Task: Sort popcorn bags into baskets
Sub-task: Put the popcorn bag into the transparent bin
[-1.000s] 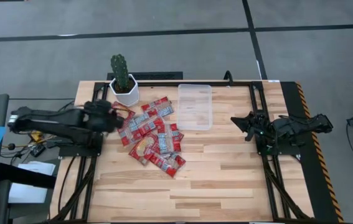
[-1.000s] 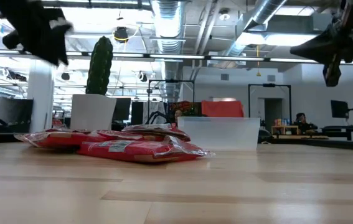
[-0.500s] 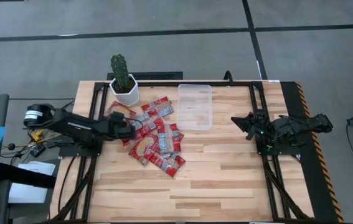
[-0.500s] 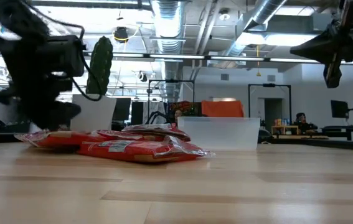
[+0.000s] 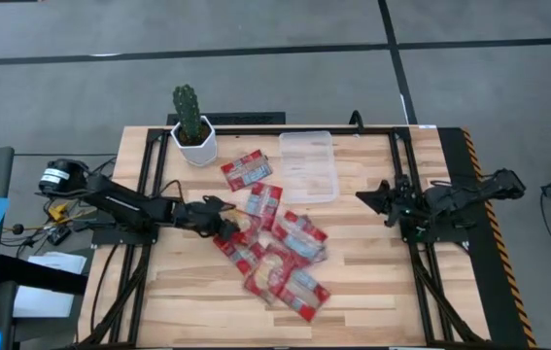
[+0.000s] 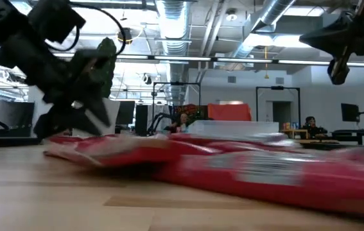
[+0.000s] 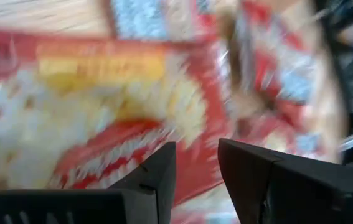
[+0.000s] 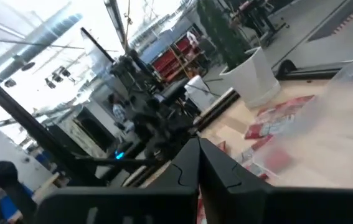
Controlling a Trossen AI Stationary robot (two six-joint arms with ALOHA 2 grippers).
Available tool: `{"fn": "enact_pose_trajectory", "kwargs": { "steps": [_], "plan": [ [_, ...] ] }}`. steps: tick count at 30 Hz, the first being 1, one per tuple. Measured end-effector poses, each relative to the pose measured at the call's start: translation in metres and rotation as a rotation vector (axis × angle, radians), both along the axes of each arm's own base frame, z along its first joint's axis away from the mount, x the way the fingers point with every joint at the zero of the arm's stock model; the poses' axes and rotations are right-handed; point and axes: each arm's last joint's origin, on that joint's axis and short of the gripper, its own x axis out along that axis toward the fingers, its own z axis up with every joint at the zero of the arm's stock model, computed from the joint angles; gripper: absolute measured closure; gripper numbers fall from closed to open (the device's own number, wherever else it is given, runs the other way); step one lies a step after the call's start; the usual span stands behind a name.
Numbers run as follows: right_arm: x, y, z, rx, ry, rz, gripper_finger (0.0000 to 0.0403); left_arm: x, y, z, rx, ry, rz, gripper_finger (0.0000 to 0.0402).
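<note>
Several red popcorn bags lie flat and scattered across the middle of the table; in the low view they show as a blurred red heap. One bag lies apart near the clear tray, which stands at the far middle. My left gripper is low at the pile's left side, fingers a little apart, right in front of a bag with a yellow popcorn picture. My right gripper is shut and empty, held above the table's right side. My left gripper comes slanting down from the table's left and meets the left edge of the pile with its finger ends. The bags lie flat on the table. Blur hides whether a bag sits between the fingers.
A white pot with a green cactus stands at the far left, close to my left arm. Dark frame rails run along the table's left and right sides. Bare wood lies at the near right.
My left gripper has gone down and toward the table's right edge, into the pile. The bags have slid and spread out toward the right and near edges, several now close to the low camera. The tray has turned slightly.
</note>
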Motion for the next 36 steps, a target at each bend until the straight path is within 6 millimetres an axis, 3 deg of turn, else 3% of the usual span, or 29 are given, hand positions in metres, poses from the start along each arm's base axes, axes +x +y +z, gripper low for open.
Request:
{"fn": "enact_pose_trajectory", "kwargs": {
  "steps": [8,13,16,20,29,36],
  "plan": [
    [0.041,0.018,0.009,0.002,0.434,0.176,0.0369,0.015,-0.007,0.056,0.01,-0.227,-0.065,0.0292],
    [0.068,0.03,0.002,0.017,0.755,0.238,0.0374,0.019,-0.006,0.075,0.073,-0.29,-0.03,0.0292],
    [0.077,0.035,-0.011,0.026,0.929,0.277,0.036,0.019,-0.004,0.076,0.073,-0.29,0.039,0.0291],
    [0.083,0.038,-0.025,0.15,1.021,0.244,0.0308,0.019,-0.003,0.076,0.093,-0.29,0.072,0.0274],
    [0.097,0.037,-0.039,0.366,0.969,0.028,0.0165,0.021,0.004,0.065,0.08,-0.214,0.076,0.0183],
    [0.114,0.042,-0.056,0.38,0.941,0.017,0.0158,0.047,0.001,0.041,-0.039,-0.269,0.061,0.0168]
  ]
}}
